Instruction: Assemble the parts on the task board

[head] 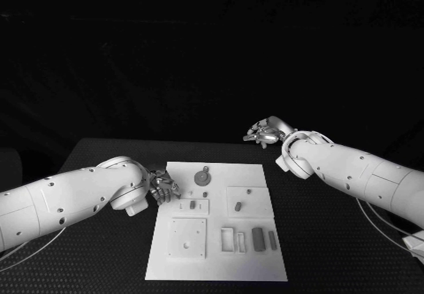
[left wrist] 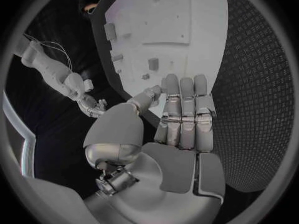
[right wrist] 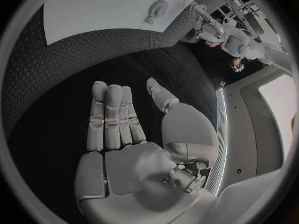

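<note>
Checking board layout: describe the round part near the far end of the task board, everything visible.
The round part is a small grey disc with a short tab toward the far edge, lying flat on the white task board near its far end. It looks like matte plastic. Nothing touches it; the left hand is at the board's left edge, apart from it.

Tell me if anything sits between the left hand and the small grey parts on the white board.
Nothing visible does. The left hand hovers nearly closed at the white task board's edge, beside the small grey parts.

A black table (head: 106, 245) is seen across the lower frame. A white task board (head: 172, 269) is laid flat at its centre.
</note>
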